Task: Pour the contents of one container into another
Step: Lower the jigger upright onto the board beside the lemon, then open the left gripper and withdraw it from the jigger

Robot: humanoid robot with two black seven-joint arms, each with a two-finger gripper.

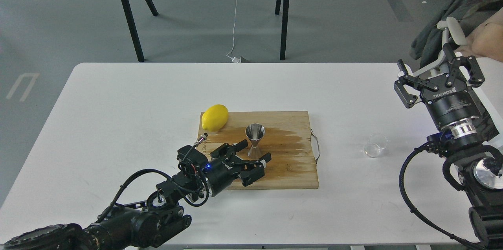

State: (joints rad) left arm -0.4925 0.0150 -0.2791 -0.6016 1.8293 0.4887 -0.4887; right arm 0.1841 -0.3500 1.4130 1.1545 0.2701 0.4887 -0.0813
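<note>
Head view: 1 white table (118, 124) with a wooden cutting board (283, 163) at its centre.
Jigger: the steel jigger (255, 140) stands upright on the board, at about the board's middle.
Lemon: a yellow lemon (215, 117) lies on the board's corner, at 10 o'clock from the jigger.
Glass cup: the clear glass cup (375, 145) stands on the table off the board, at 3 o'clock from the jigger, well apart from it.
Left gripper: the left gripper (251, 159) lies low over the board with its 2 fingers spread, holding nothing, just at 6 o'clock of the jigger's base.
Right gripper: the right gripper (440, 81) hangs raised at 1 o'clock of the glass cup, fingers spread wide and empty.
</note>
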